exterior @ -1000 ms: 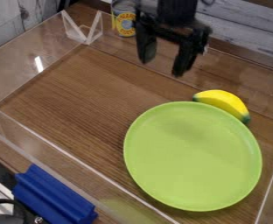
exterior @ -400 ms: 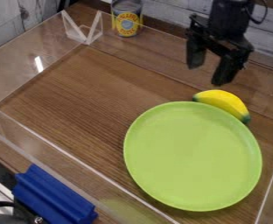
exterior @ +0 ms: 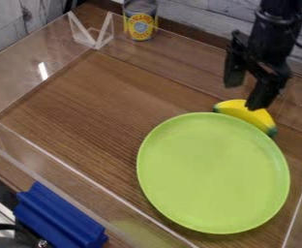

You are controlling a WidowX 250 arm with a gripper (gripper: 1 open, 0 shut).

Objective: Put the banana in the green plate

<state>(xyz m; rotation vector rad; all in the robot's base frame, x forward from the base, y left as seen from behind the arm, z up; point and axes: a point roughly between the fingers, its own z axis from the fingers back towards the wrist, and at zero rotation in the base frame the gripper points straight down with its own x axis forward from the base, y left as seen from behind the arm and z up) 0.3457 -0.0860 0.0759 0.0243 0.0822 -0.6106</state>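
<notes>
Black arm, black gripper (exterior: 248,85), two long fingers

The small glossy yellow plastic banana (exterior: 254,115) lay just beside the far rim of the large round lime-green plastic plate (exterior: 213,172).

This looks like a robot test bench in a lab rather than a home: a wood-grain tabletop (exterior: 108,102) fills the middle of the frame, fenced by clear acrylic walls (exterior: 24,68) along the left and lower-left edges. A black robot arm (exterior: 277,29) reaches in from the upper right, and the props are toys, a lime-green plastic plate (exterior: 212,174) at lower right. A yellow-labelled can (exterior: 139,23) stands at the top edge, and a blue plastic object (exterior: 57,225) lies outside the wall at lower left.
</notes>
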